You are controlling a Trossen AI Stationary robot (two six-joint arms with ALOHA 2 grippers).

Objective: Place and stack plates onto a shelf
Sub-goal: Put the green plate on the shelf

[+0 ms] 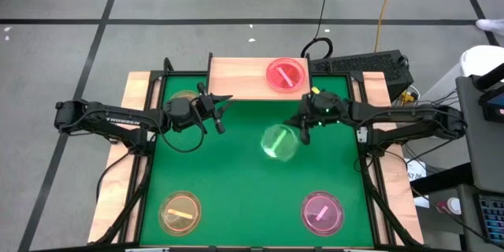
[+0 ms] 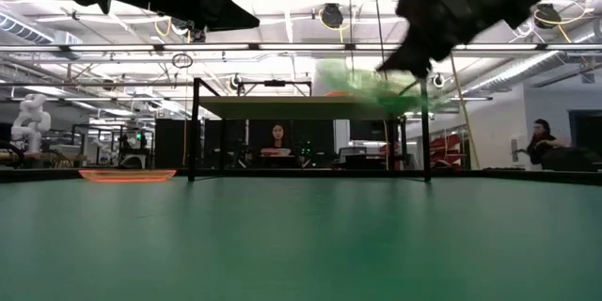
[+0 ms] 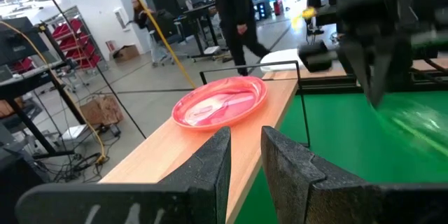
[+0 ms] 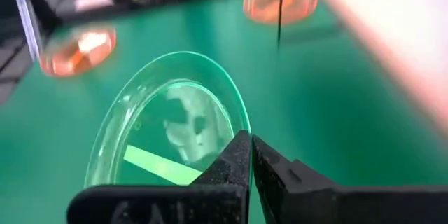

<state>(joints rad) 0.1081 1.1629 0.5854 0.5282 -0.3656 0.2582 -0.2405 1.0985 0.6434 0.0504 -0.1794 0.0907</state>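
Note:
A green plate [image 1: 278, 142] hangs in the air over the middle of the table, held by my right gripper [image 1: 304, 125], which is shut on it. It also shows in the low view as the green plate [image 2: 369, 85], tilted, level with the shelf top. The light-wood shelf [image 1: 236, 79] stands at the far edge, with a red-pink plate [image 1: 286, 75] lying flat on its right half. My left gripper [image 1: 221, 112] hovers open in front of the shelf's left half, touching nothing. In the left wrist view, the left gripper [image 3: 245, 155] faces the red-pink plate [image 3: 220, 103]. My right gripper [image 4: 250, 155] pinches the green plate's rim [image 4: 240, 122] between its two fingers, at the plate's far right side. The fingers come in slanting down from the table's right. The plate is lifted clear of the table and tilted.
On the table lie an orange plate [image 1: 181, 211] near left, a pink plate [image 1: 323, 211] near right, and a yellowish plate [image 1: 185, 96] far left under my left arm. The shelf's black legs [image 2: 195, 132] stand at the far edge. People sit in the room behind.

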